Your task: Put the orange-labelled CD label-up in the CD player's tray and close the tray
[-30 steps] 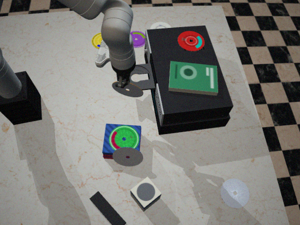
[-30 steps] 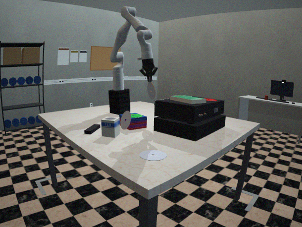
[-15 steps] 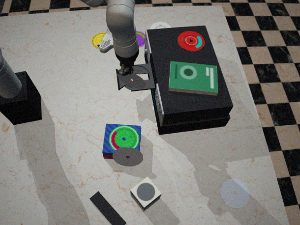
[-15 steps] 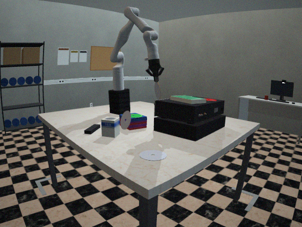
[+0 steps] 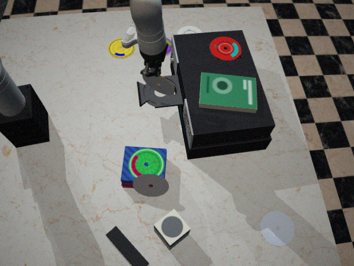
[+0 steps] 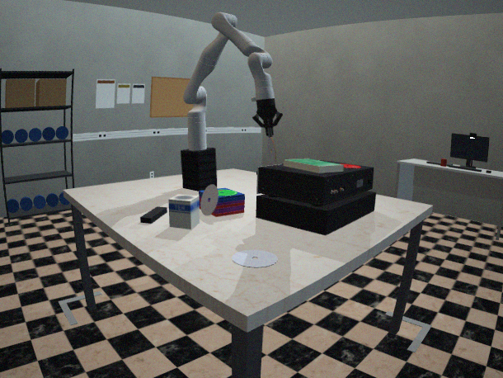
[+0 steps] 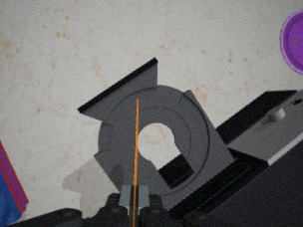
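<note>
Gripper [image 5: 151,76] [image 6: 270,135] [image 7: 135,201] pinching the orange-labelled CD [image 5: 159,85] [image 6: 274,148] [image 7: 137,149] by its edge, disc hanging on edge above the CD player's open tray [image 5: 145,97] [image 7: 199,124]. Green book [image 5: 229,96] [image 6: 313,164] and red disc [image 5: 216,52] [image 6: 351,166] lying on top of the player [image 5: 185,55] [image 6: 289,183] [image 7: 279,189]; purple disc [image 5: 168,47] [image 7: 294,42] resting beside it.

the tray [image 5: 171,100] [image 7: 199,124] looks like matt plastic, the tabletop [image 5: 87,116] [image 6: 198,264] [image 7: 60,65] perhaps polished stone.

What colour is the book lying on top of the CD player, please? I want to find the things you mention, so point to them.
Green [image 5: 229,100] [image 6: 311,163], clearest from the top.
</note>
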`<state>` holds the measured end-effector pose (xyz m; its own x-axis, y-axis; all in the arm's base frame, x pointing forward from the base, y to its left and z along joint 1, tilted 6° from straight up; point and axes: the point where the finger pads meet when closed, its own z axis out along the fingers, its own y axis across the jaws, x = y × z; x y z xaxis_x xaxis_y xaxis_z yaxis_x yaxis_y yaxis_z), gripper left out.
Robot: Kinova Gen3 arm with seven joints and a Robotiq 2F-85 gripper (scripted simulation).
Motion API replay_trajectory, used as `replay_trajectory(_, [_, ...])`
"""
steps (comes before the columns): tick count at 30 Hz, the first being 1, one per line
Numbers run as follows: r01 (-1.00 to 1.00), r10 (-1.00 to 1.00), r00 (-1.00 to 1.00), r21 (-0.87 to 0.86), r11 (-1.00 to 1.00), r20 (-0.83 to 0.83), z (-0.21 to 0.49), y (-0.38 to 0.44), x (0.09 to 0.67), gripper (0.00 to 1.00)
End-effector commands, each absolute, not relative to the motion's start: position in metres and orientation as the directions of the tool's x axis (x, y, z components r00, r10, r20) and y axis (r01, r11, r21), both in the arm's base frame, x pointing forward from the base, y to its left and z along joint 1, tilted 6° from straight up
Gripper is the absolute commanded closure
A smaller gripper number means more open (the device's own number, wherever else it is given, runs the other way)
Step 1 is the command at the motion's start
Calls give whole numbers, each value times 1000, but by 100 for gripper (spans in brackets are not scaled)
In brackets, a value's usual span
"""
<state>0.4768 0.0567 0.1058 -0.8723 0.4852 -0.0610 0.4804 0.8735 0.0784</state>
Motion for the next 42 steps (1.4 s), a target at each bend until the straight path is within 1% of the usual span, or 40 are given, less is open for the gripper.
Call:
replay_trajectory(1, [481, 486, -872, 78, 873, -63, 104, 72, 479, 89])
replay_trajectory(18, [528, 534, -843, 81, 845, -67, 102, 94, 484, 89])
replay_trajectory(42, [534, 540, -839, 82, 841, -68, 102, 97, 485, 89])
